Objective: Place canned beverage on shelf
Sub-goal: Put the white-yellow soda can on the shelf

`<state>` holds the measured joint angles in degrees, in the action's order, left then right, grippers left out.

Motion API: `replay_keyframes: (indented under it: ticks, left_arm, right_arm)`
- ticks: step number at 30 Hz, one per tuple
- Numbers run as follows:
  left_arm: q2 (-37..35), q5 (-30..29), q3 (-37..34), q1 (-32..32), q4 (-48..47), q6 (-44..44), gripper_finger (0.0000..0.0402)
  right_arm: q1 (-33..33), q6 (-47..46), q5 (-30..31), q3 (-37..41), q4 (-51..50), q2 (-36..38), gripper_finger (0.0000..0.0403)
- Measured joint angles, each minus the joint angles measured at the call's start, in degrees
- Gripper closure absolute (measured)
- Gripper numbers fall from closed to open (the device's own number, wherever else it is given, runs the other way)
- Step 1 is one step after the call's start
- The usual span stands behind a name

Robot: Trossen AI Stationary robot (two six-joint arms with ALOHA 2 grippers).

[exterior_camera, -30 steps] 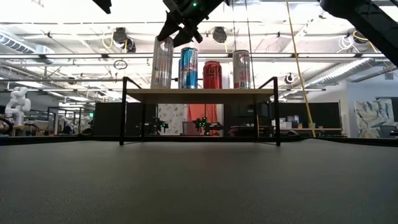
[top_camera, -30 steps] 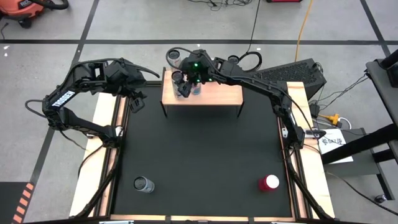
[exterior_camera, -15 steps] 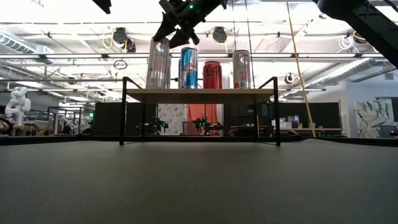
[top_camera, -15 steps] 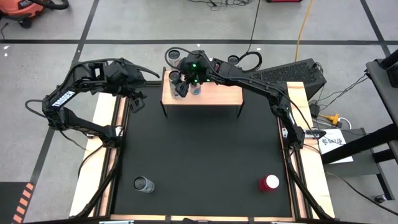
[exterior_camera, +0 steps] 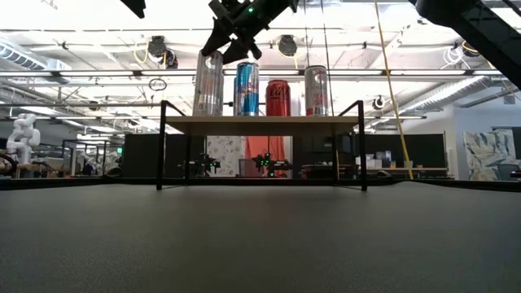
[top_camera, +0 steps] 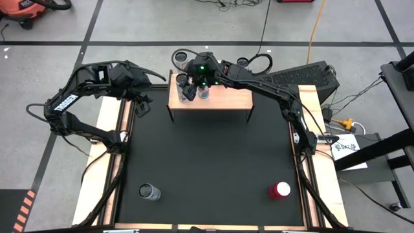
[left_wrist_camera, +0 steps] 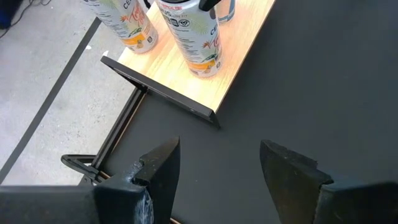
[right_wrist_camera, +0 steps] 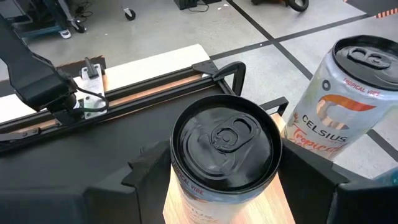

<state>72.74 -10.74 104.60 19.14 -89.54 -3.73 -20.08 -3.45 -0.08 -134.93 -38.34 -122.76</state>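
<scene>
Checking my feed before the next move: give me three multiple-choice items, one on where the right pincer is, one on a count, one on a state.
1. The right pincer is:
A parked by its base
B at the shelf's end can
C down at floor level

2. Cans on the mat:
A two
B none
C four

3. The end can is:
A on its side
B hanging high above the shelf
C upright on the shelf

Key:
1 B, its fingers flank that can's top.
2 A, a grey can and a red can stand there.
3 C, its base is level with the neighbours'.
</scene>
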Motion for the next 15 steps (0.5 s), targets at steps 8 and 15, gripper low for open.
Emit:
replay_keyframes:
  ticks: [8, 15]
  left_arm:
    - [0.0, 0.0, 0.0, 0.0, 0.0, 0.0, 0.0185]
    - [0.0, 0.0, 0.0, 0.0, 0.0, 0.1, 0.0185]
  right_arm:
    - [-0.2, -1.6, -0.2, 0.0, 0.6, 0.0, 0.0167]
    - [-0.2, -0.4, -0.2, 0.0, 0.4, 0.0, 0.0167]
